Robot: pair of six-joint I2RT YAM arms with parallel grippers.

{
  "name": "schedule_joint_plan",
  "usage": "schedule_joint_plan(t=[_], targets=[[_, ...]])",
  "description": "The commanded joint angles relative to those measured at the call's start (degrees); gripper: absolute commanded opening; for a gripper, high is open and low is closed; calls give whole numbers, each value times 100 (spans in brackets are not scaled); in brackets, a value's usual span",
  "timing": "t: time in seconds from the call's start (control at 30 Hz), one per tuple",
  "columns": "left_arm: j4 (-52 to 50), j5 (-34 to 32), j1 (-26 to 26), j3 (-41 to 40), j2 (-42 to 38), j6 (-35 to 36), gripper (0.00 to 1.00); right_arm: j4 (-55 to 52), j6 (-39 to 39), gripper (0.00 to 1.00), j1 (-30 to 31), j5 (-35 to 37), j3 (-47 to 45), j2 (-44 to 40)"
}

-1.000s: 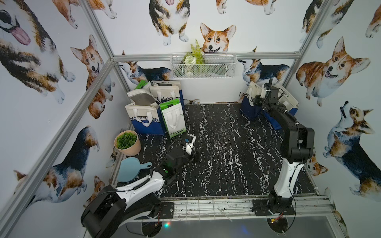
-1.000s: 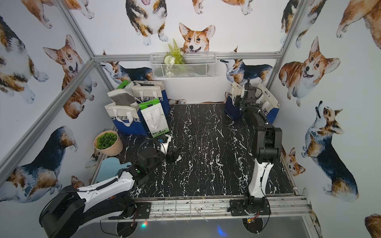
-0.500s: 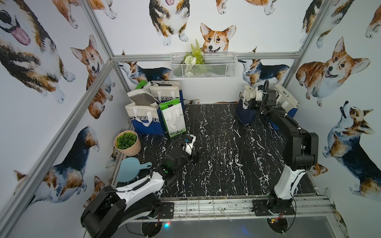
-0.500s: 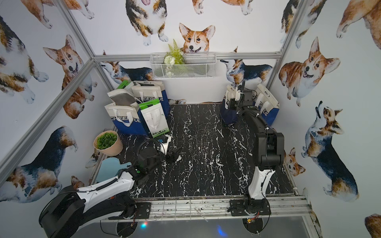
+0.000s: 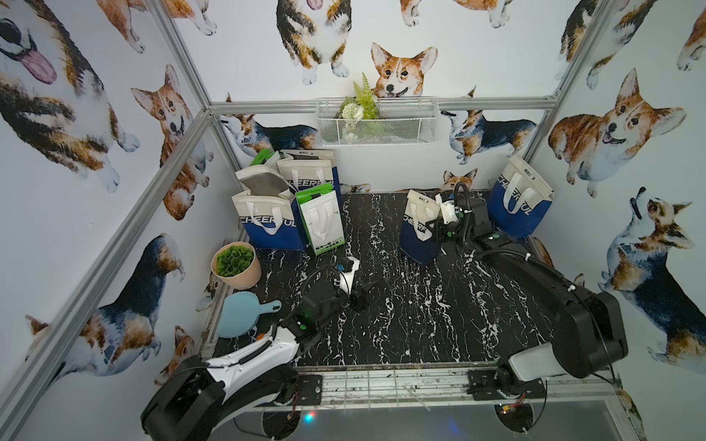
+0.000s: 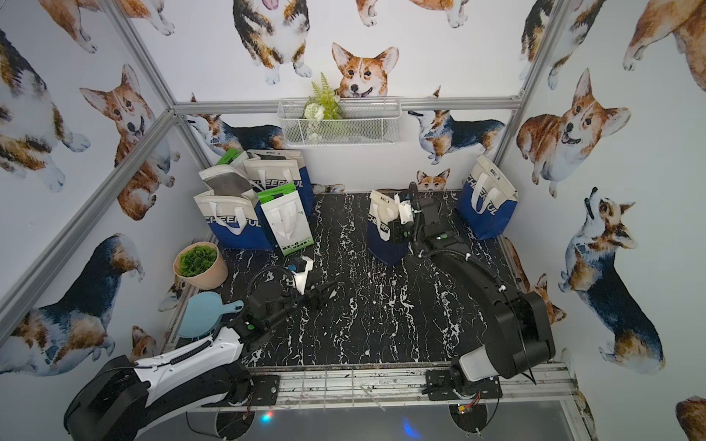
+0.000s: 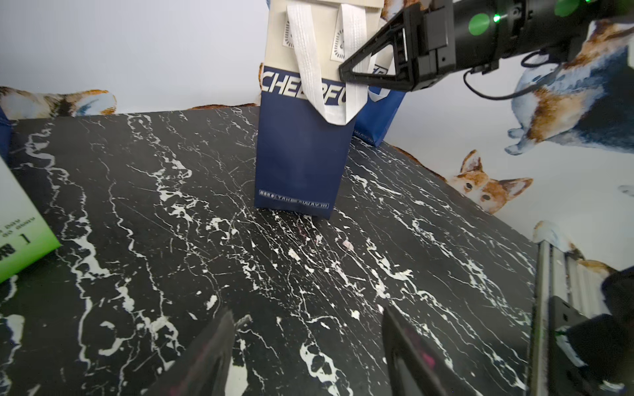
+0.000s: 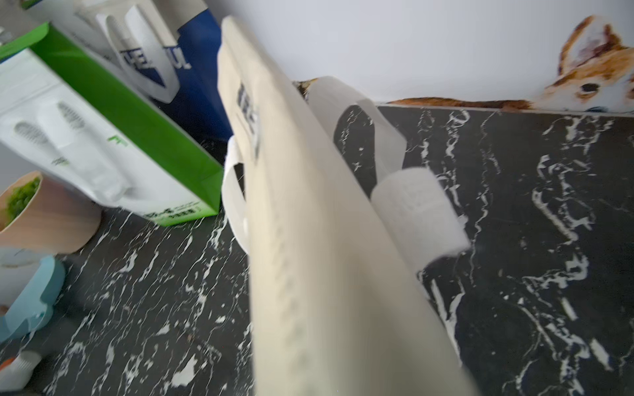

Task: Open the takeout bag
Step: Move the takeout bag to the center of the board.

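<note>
Navy-and-cream takeout bag (image 5: 418,233), both top views: hauled from back right corner toward centre by right gripper (image 5: 433,227), clamped on its upper edge. Left wrist: left gripper (image 7: 308,343) spread wide, empty, facing bag. Right wrist: mouth flat, unopened; now within both arms' reach.

Soft, even light filled both top views, leaving the white walls (image 5: 244,65) bright and the black marble tabletop (image 5: 401,317) dim with only faint shadows, and small coloured glints showed on the dark glossy panel (image 5: 382,424) in front. The right wrist view was smeared by motion blur, with the takeout bag (image 8: 326,240) soft and close to the lens. The left wrist view was crisp mid-frame, but the fingers (image 7: 209,353) of the left gripper (image 7: 305,346) were out of focus.
</note>
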Motion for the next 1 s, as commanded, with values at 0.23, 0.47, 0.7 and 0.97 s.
schedule_joint_plan(t=[0.23,0.47,0.7,0.97], targets=[[369,216,-193,-571,-748,-629,70,-313,-337,0,909,-554,-1215,-1904],[260,349,-423,-438,-904,-479,70,-365,-672,0,904,-842,-1304,-1922],[279,576,-510,-298,-710,-405,70,-290,-776,0,904,-1096,-1305,-1411],[281,471,-534,-261,-605,-268,72,-189,-975,0,904,-1108,-1567,-1835]])
